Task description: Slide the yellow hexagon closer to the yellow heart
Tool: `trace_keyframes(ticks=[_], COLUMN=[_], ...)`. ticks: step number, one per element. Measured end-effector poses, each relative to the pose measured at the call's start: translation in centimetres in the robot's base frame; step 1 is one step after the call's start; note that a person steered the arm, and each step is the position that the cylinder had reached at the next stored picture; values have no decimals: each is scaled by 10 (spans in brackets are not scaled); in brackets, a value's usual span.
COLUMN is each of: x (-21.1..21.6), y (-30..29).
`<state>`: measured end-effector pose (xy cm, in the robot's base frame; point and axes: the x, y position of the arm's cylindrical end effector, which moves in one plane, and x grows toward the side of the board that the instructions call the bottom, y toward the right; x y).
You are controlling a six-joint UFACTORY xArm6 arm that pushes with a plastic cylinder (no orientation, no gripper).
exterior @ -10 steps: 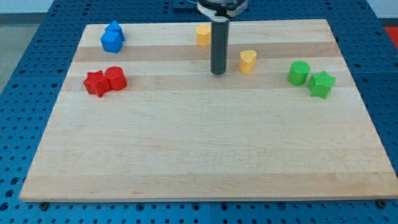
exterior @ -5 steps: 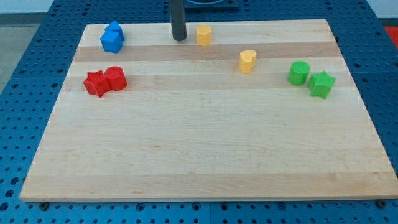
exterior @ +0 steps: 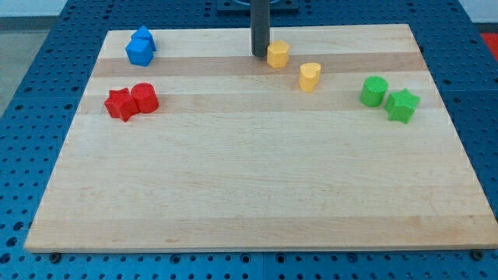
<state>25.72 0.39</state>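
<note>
The yellow hexagon (exterior: 278, 54) lies near the view's top centre of the wooden board (exterior: 257, 194). The yellow heart (exterior: 310, 76) lies just below and to the right of it, a small gap apart. My tip (exterior: 259, 53) stands on the board right against the hexagon's left side.
Two blue blocks (exterior: 140, 47) sit together at the top left. A red star (exterior: 119, 103) and a red cylinder (exterior: 145, 98) touch at the left. A green cylinder (exterior: 374, 91) and a green star (exterior: 402, 105) sit at the right.
My tip moved from beside the heart up to the hexagon's left, then right, pushing the hexagon right and slightly down, closer to the heart.
</note>
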Motion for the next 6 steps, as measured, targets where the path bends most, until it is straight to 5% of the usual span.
trace_keyframes(ticks=[4,6], x=[-10,20], y=[42,42])
